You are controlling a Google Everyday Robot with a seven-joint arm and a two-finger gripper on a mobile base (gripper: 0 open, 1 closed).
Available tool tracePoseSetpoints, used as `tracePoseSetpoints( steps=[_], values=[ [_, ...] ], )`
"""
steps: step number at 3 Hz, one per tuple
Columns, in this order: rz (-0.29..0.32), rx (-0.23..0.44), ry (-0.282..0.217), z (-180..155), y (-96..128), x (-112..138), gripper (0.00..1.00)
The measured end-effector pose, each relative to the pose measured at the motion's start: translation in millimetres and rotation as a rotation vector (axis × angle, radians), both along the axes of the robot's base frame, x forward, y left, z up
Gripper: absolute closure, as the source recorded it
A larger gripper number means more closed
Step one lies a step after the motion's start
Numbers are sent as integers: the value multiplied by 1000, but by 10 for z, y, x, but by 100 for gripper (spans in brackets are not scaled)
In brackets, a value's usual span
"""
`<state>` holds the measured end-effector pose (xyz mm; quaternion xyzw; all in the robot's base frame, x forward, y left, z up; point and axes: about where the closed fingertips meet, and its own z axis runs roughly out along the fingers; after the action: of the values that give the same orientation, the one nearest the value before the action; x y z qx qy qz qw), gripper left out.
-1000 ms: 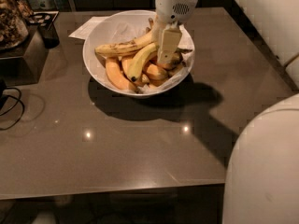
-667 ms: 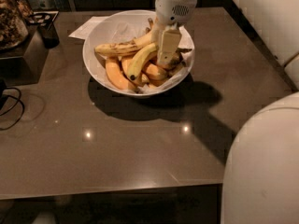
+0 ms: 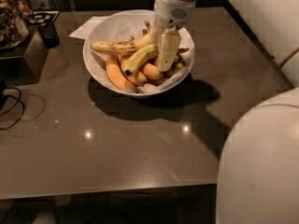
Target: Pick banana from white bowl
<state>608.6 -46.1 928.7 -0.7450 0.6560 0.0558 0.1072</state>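
The white bowl (image 3: 95,35) stands at the back middle of the dark table (image 3: 117,153). In it lies the long greenish-yellow banana (image 3: 140,57), its dark tip pointing front-left. A speckled yellow banana (image 3: 114,46) lies behind it and plump orange-yellow bananas (image 3: 117,74) lie beside and below it. My gripper (image 3: 167,55) reaches down into the right half of the bowl. It sits over the greenish banana's right end, which is hidden behind it.
A sheet of paper (image 3: 86,28) lies behind the bowl. A dark box (image 3: 21,55) and a dark cup (image 3: 47,31) stand at the back left, with a black cable (image 3: 11,107) in front of them. My white body (image 3: 261,167) fills the lower right.
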Motion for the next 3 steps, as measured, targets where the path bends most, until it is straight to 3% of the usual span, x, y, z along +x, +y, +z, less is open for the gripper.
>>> tracePoseSetpoints(
  steps=[1, 3],
  values=[
    [-1, 1, 5, -10, -5, -9, 49],
    [1, 3, 13, 8, -14, -38, 96]
  ],
)
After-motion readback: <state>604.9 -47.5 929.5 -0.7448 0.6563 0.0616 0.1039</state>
